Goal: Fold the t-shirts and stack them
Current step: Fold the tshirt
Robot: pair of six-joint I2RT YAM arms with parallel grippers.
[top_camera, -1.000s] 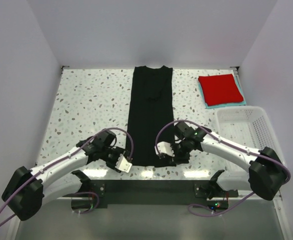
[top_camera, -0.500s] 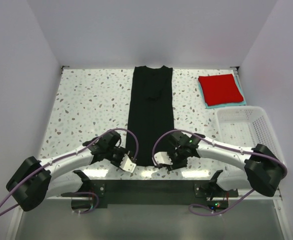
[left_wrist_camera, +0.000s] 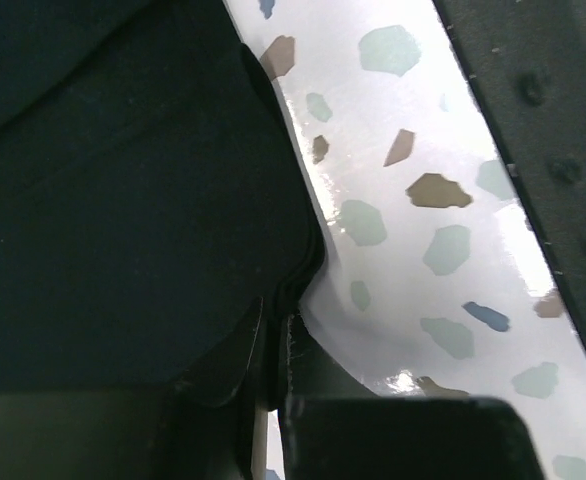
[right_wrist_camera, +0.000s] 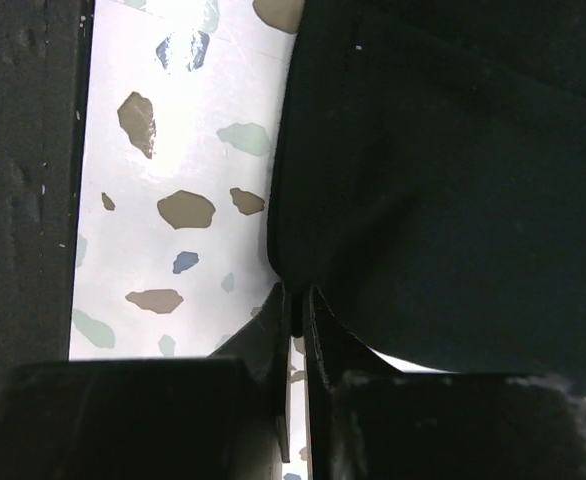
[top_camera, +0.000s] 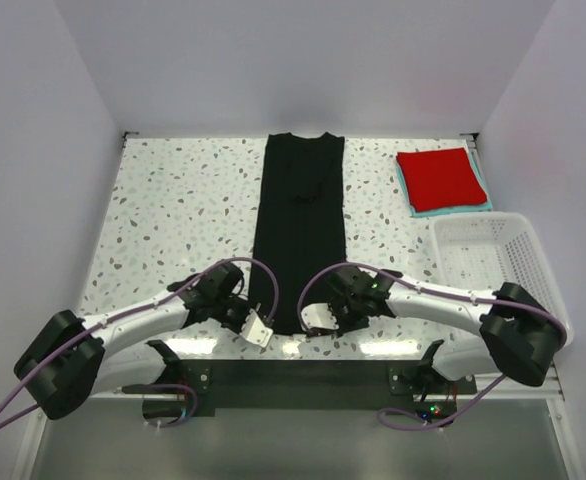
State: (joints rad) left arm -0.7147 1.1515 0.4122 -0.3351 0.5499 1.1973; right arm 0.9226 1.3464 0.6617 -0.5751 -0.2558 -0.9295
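A black t-shirt (top_camera: 301, 230) lies folded into a long narrow strip down the middle of the speckled table, collar at the far end. My left gripper (top_camera: 261, 327) is shut on the strip's near left corner; the left wrist view shows black cloth (left_wrist_camera: 133, 200) pinched between the fingers (left_wrist_camera: 313, 370). My right gripper (top_camera: 313, 320) is shut on the near right corner, with the hem (right_wrist_camera: 423, 180) caught between its fingers (right_wrist_camera: 273, 330). A folded red t-shirt (top_camera: 440, 178) rests on a folded teal t-shirt (top_camera: 411, 205) at the far right.
A white mesh basket (top_camera: 493, 262) stands at the right edge, near the right arm's elbow. The table's dark front rail (top_camera: 303, 372) runs just on the near side of both grippers. Bare speckled tabletop (top_camera: 173, 220) lies left of the strip.
Both grippers moved inward onto the strip's near corners and went from open to shut on the cloth. The shirt itself has barely shifted.
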